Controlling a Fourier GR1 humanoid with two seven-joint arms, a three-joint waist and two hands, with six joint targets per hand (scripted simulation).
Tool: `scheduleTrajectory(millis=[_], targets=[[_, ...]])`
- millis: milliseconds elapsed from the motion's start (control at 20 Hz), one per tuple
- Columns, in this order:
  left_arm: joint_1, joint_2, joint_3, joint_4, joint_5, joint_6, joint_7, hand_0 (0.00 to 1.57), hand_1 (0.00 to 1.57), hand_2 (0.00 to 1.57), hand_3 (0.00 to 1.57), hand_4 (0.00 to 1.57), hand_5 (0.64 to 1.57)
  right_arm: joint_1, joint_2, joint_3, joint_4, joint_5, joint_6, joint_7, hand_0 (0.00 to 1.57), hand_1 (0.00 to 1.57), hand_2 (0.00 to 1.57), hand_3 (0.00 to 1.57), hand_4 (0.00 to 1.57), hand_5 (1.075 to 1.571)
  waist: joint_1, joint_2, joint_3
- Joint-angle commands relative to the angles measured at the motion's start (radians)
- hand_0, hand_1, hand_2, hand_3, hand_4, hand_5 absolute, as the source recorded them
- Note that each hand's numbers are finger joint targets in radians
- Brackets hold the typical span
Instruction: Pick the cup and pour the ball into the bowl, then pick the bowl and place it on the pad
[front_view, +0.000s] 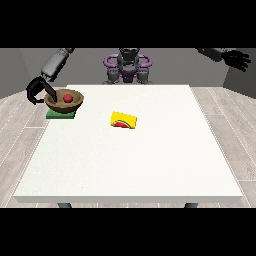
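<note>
Hand at the view's left (36, 91) grasps our wooden bowl (64, 100), red ball (67, 98) inside, seating it on the green pad (60, 115) by the worktop's (130, 165) far corner; the other hand (237, 59) hangs released.

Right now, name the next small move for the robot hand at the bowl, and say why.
Probably open the fingers and draw back. The brown bowl, with the red ball inside, already appears to sit on the green pad, and the robot hand at the view's left curls round its rim.
</note>
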Motion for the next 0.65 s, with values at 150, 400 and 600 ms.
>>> scheduleTrajectory(millis=[150, 400, 600], targets=[[0.047, 0.006, -0.013, -0.013, -0.012, -0.013, -0.001, 0.0, 0.0, 0.0, 0.0, 1.18, 1.55, 0.002, -0.005, 0.002, 0.059, -0.014, 0.067, -0.003, 0.0, 0.0, 0.18, 0.12, 0.0, 1.392, 0.004, -0.047, 0.0001], [-0.004, -0.2, -0.198, -0.262, -0.034, 0.121, 0.233, 0.0, 0.0, 0.0, 0.0, 0.9, 1.559, -0.04, -0.062, 0.018, 0.121, 0.016, 0.086, 0.068, 0.0, 0.0, 0.0, 0.0, 0.0, 1.354, 0.025, -0.186, 0.0028], [0.05, -0.212, -0.196, -0.116, -0.067, 0.125, 0.221, 0.0, 0.0, 0.0, 0.0, 0.9, 1.559, -0.13, 0.055, 0.078, -0.018, -0.006, 0.142, 0.152, 0.0, 0.0, 0.0, 0.0, 0.48, 1.434, -0.049, -0.359, -0.0022]])
